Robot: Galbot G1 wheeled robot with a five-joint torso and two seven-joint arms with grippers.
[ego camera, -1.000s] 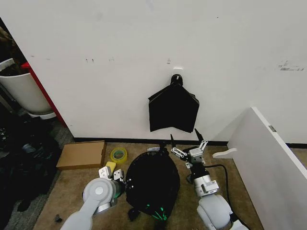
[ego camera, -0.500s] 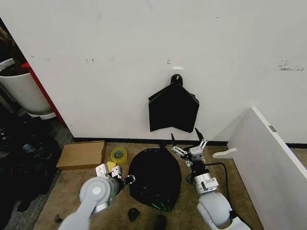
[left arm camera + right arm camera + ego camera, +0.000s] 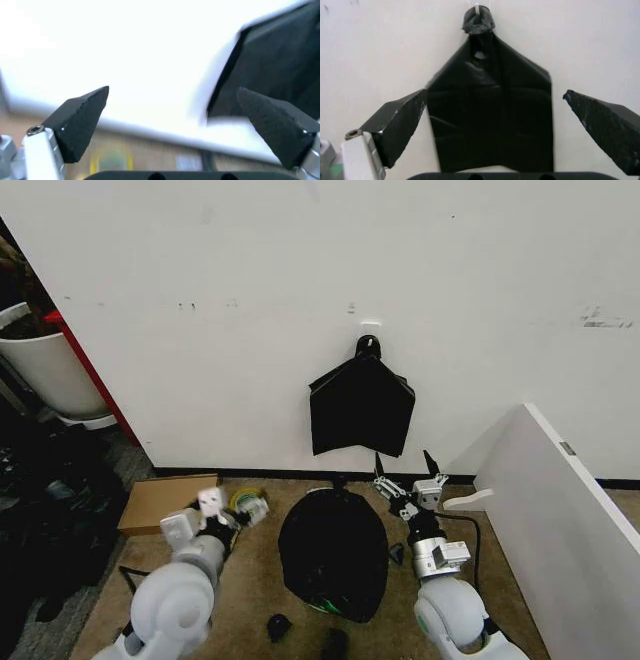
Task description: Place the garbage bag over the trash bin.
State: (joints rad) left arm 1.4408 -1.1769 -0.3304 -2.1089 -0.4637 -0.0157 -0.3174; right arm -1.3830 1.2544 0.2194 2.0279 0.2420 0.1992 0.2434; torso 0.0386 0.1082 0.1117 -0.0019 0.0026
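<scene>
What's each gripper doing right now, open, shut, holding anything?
Left gripper: open, holding nothing, left of the garbage bag.
Right gripper: open, holding nothing, above the bag's right side.

Two garbage bags point(image 3: 333, 554), two end effectors, one cardboard box point(image 3: 165, 500).

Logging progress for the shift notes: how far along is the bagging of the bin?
Looks done: the garbage bag drapes over the trash bin on the floor, covering it so the bin itself is hidden. In hand: nothing. The left gripper and right gripper are both open, beside the bag and apart from it. Left: hard to tell whether the bag's edge is tucked evenly all round.
</scene>
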